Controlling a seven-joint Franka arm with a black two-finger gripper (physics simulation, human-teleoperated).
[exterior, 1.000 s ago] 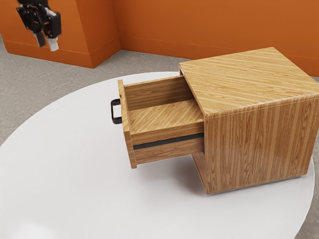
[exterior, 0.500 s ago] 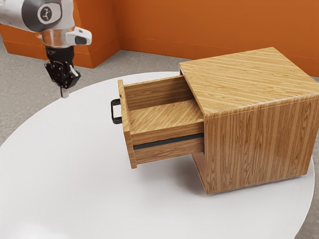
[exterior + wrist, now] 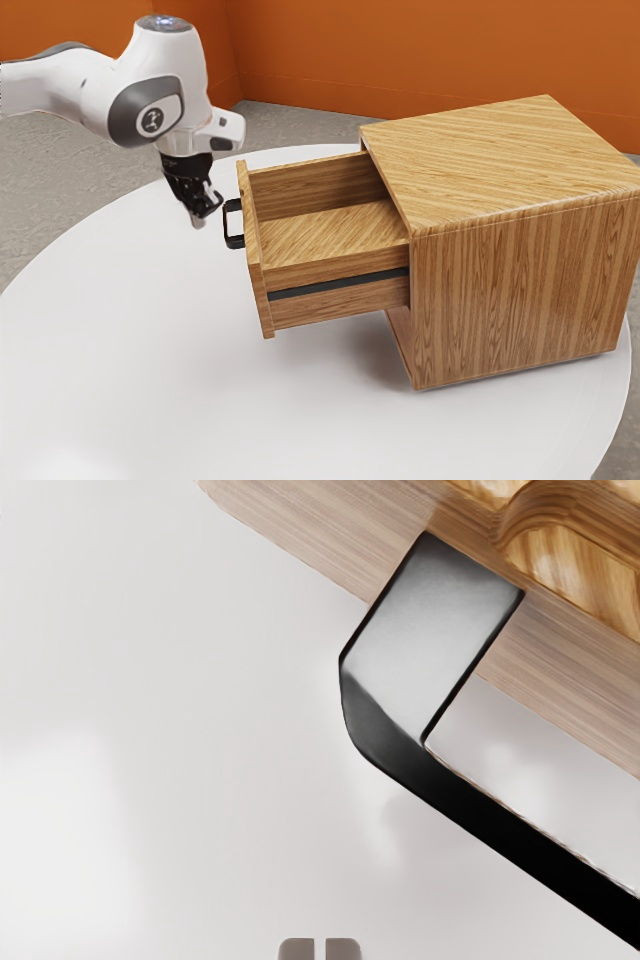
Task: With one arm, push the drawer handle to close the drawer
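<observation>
My gripper (image 3: 198, 218) is in the exterior view, just to that view's left of the drawer handle (image 3: 233, 240), with a small gap between them. The gripper's fingertips (image 3: 320, 949) show in the wrist view, drawn together with only a thin slit between and holding nothing. That view also has the black handle (image 3: 480, 815) ahead of the fingertips, apart from them. The wooden drawer (image 3: 255, 265) stands pulled far out of its cabinet (image 3: 525, 290), its inside bare.
A round white table (image 3: 140, 370) carries the cabinet. The drawer's front panel (image 3: 310, 525) crosses the top right of the wrist view beyond the handle. Orange walls (image 3: 400, 50) and grey floor (image 3: 60, 190) lie behind the table.
My hand has come down and toward the exterior view's right, up close to the handle. The fingers, apart a second ago, are now together. The drawer has not moved.
</observation>
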